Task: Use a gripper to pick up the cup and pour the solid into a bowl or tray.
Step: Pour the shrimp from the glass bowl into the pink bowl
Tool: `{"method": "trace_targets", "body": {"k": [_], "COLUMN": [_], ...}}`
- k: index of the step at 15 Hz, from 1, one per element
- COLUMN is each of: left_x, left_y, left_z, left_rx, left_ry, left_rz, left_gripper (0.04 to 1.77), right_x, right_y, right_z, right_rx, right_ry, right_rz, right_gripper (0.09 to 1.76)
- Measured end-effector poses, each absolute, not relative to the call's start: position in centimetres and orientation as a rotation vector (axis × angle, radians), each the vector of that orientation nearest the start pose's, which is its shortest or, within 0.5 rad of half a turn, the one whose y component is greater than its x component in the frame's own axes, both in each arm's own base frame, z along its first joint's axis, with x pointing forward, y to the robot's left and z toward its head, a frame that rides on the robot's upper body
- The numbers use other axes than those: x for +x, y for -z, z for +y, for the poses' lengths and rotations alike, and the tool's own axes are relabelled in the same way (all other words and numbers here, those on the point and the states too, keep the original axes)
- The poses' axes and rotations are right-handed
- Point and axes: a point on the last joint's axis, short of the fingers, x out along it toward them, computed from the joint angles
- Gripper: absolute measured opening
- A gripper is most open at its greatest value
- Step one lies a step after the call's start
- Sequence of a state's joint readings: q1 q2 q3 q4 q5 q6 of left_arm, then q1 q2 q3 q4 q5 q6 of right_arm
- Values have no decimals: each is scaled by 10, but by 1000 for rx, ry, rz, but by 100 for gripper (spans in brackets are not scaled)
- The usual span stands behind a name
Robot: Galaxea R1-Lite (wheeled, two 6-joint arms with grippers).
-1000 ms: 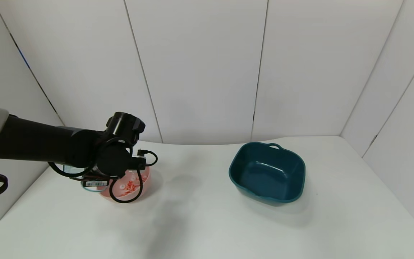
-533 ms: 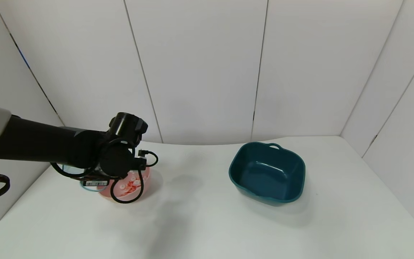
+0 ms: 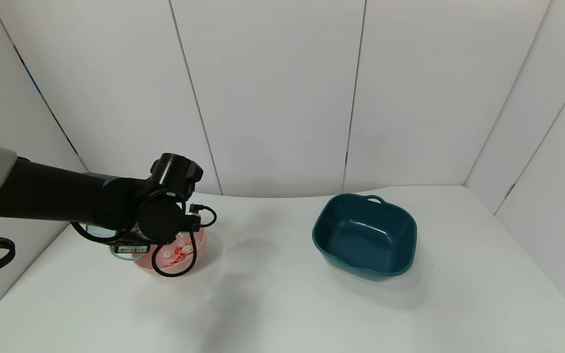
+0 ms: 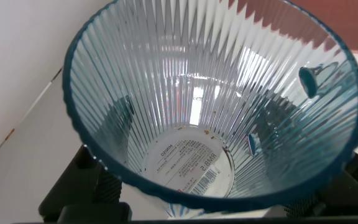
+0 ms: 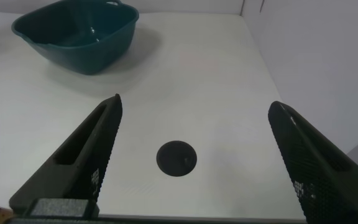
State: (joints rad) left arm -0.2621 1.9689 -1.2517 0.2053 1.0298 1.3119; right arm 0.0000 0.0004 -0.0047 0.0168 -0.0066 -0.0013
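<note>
My left gripper [image 3: 126,241] is shut on the cup [image 3: 115,251], a ribbed pale-blue mug, and holds it tipped at the left rim of the pink bowl [image 3: 192,259]. The cup's labelled base faces away from the head camera. In the left wrist view I look into the cup [image 4: 210,106]; it is empty and the gripper [image 4: 222,190] grips it from both sides. The red and white solid [image 3: 174,254] lies in the pink bowl. My right gripper [image 5: 194,124] is open and empty above the table's right side, out of the head view.
A dark teal basin [image 3: 365,235] with a handle stands right of centre; it also shows in the right wrist view [image 5: 73,31]. A round black hole [image 5: 176,158] is in the table below the right gripper. White walls close in the back and sides.
My left arm has edged slightly right and up with the cup. The bowl, the solid and the basin have not moved.
</note>
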Motion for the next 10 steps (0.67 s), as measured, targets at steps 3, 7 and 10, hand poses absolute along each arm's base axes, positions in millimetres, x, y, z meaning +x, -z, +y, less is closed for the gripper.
{"method": "trace_targets", "body": {"k": [3,7,10], "left_x": [346,339,334], "left_y": [-152,-168,-176], "left_z": [-73,-68,-65], "left_rx": [1718,1673,1531], "left_ry": [-132,-133,-164], "left_rz": [1152,1105,1035], "left_gripper": [133,133,133], "right_x": [-23,-23,-23], "right_y": [-75,-75,-75], "right_z": [0,0,0], "right_rx": [-1,-2,-2], "right_ry": [7,6,6], "right_rz": [12,11,12], "right_gripper": [171,171,171]}}
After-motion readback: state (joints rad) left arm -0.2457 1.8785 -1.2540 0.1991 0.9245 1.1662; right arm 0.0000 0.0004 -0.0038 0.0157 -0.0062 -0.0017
